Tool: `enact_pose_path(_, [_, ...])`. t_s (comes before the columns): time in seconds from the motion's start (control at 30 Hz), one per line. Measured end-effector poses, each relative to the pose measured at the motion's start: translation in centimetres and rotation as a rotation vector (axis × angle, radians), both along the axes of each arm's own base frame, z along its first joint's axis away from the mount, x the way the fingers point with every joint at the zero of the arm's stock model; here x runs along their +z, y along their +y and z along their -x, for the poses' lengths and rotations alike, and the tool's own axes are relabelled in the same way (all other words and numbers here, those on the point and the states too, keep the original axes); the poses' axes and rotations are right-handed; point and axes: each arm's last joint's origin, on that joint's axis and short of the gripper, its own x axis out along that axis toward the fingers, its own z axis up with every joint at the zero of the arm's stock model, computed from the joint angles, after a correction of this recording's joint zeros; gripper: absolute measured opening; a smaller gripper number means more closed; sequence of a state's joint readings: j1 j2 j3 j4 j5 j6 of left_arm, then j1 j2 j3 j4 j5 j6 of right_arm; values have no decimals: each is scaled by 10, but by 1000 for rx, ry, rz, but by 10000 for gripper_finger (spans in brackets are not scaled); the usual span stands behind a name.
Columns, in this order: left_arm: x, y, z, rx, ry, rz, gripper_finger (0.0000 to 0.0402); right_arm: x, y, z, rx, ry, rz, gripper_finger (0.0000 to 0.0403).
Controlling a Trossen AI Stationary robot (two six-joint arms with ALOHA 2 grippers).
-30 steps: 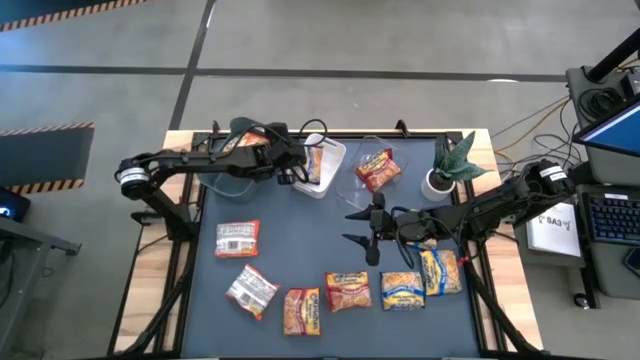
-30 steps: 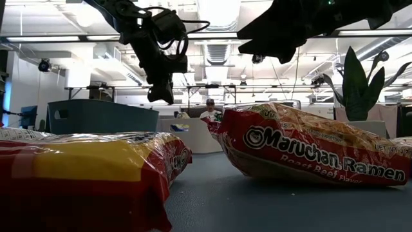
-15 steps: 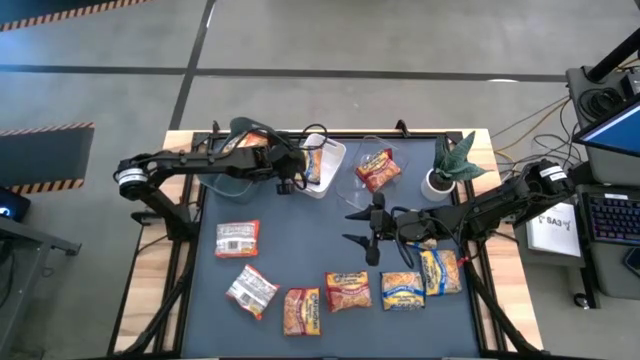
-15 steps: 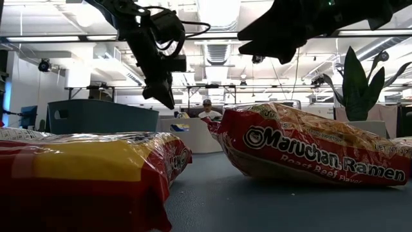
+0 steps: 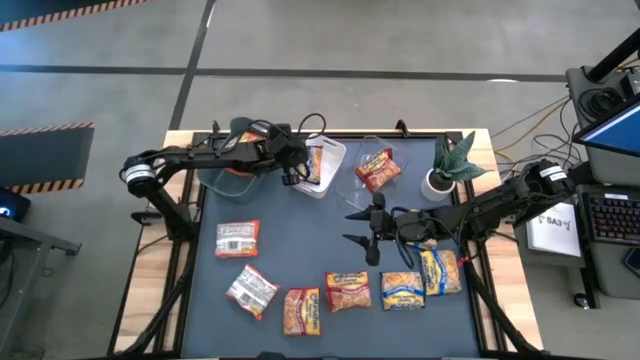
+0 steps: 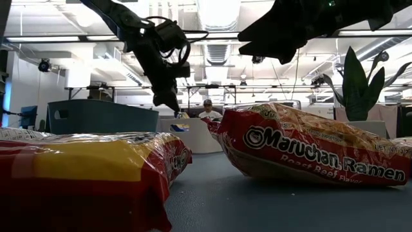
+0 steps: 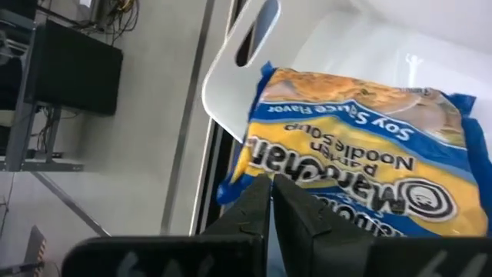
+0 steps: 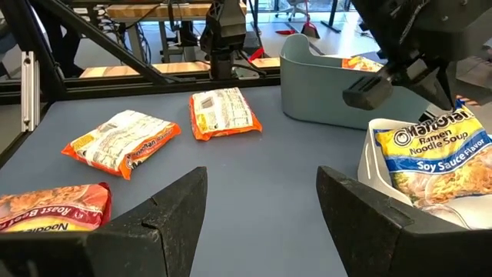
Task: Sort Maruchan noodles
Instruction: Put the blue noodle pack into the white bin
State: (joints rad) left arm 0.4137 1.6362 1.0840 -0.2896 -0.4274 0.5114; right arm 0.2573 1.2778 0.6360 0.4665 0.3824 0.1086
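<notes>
My left gripper (image 5: 291, 178) hangs shut at the left side of the white bin (image 5: 332, 150). Inside the bin a blue-and-yellow Maruchan packet (image 7: 361, 146) leans against the wall. The shut fingertips (image 8: 361, 94) are at the packet's edge. My right gripper (image 5: 358, 228) waits open above the middle of the mat, nothing between its fingers (image 8: 177, 223). An orange-red packet (image 5: 377, 168) lies in the clear bin (image 5: 352, 180). Another packet (image 8: 358, 63) shows in the grey-green bin (image 8: 323, 92). Several more packets lie flat on the mat, among them two whitish ones (image 5: 237, 238), (image 5: 251, 290).
Along the mat's near edge lie two orange packets (image 5: 302, 310), (image 5: 347, 291) and two blue-and-yellow ones (image 5: 402, 290), (image 5: 440, 270). A potted plant (image 5: 447, 165) stands at the far right. In the low view a person (image 6: 207, 111) sits in the room behind the table.
My left gripper has shut its fingers on nothing and turned a little beside the white bin. The blue-and-yellow packet stays in the bin.
</notes>
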Motion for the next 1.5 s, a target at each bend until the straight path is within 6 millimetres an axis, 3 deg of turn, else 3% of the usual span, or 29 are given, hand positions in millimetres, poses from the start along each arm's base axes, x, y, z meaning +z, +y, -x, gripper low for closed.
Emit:
enact_pose_path(0.27, [7,6,-5,2,-88,-57,1,0,0,0,1,1,5,233])
enact_pose_path(0.5, [15,3,5,-40,43,-119,1,-2,0,0,1,15,8,233])
enact_pose_path(0.73, [4,5,8,-151,38,63,1,-2,0,1,1,22,10,233])
enact_pose_path(1.0, [-10,20,-4,-73,2,-22,1,-3,0,1,1,24,11,233])
enact_pose_path(1.33, [16,36,-12,-23,-108,-64,1,-3,-1,1,-2,31,13,233])
enact_pose_path(1.5, [25,34,-10,44,-77,37,1,-4,-1,1,-3,36,10,233])
